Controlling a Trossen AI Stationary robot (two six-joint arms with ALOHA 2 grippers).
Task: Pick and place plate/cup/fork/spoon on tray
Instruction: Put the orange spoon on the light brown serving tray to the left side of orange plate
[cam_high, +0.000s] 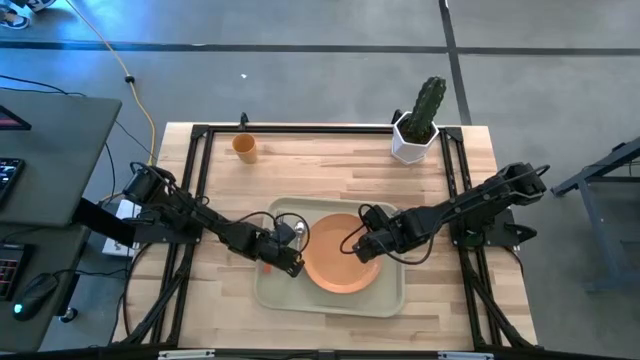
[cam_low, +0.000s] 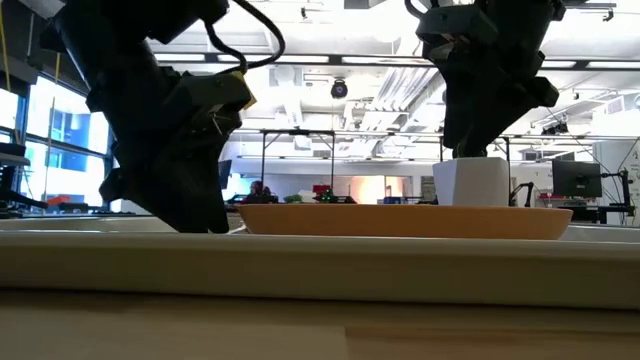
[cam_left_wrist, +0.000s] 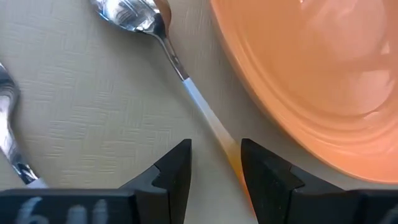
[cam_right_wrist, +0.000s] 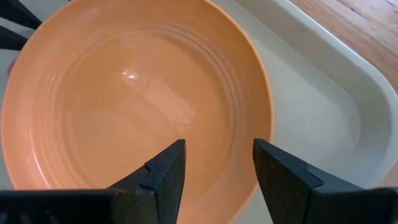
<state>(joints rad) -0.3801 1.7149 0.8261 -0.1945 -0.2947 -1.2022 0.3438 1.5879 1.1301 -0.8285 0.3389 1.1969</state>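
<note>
A pale wooden table in a black frame stands on a grey floor, with a desk and keyboard off to the left and, in the low view, a bright workshop with screens behind. The tray lies at the near middle of the table, and the plate rests flat inside it, toward its right half. The spoon lies on the tray floor just left of the plate, its bowl away from the left gripper and its slim handle running back between that gripper's tips. Another piece of metal cutlery shows at the edge of the left wrist view, also on the tray; whether it is the fork cannot be told. The left gripper sits low over the tray's left part, its fingers apart on either side of the spoon handle; whether they touch it cannot be told. The right gripper hangs over the plate's right side, fingers spread apart above the plate's inside, holding nothing. The cup stands upright near the table's far left corner, well apart from the tray. A cactus in a white pot stands at the far right.
</note>
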